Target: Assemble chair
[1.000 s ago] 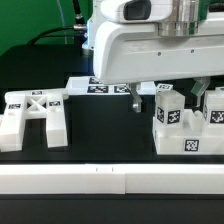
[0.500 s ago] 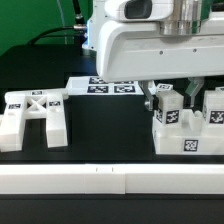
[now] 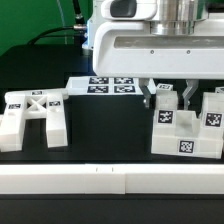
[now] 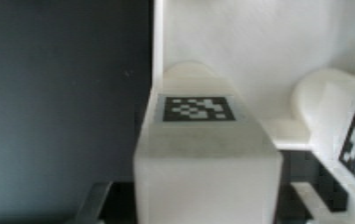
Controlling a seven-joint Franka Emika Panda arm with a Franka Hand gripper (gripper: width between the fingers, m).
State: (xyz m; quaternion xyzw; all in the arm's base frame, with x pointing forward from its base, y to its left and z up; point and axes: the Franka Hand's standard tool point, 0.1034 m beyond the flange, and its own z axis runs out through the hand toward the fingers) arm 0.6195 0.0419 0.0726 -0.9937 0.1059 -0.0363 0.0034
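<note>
While the arm's [image 3: 150,45] glossy white body fills the top of the exterior view and hides the far edge of the marker board [image 3: 105,86], the black desk [image 3: 100,140] below carries the chair in separate parts; a long white rail [image 3: 110,182] runs along the near edge; the seat block [image 3: 190,145] sits on the exterior view's right, a tag on its near face, with two thick legs rising from it; the X-braced frame [image 3: 35,112] lies well apart on the exterior view's left, flat on the desk; the marker board lies between and behind them, its right end partly covered by one dark finger; the end effector [image 3: 169,98] is clamped shut on the nearer upright leg [image 3: 164,117], one finger on each side; the wrist view shows that tagged leg [image 4: 197,140] between the fingers, with the second leg [image 4: 343,110] just beside it, crowding one side.
</note>
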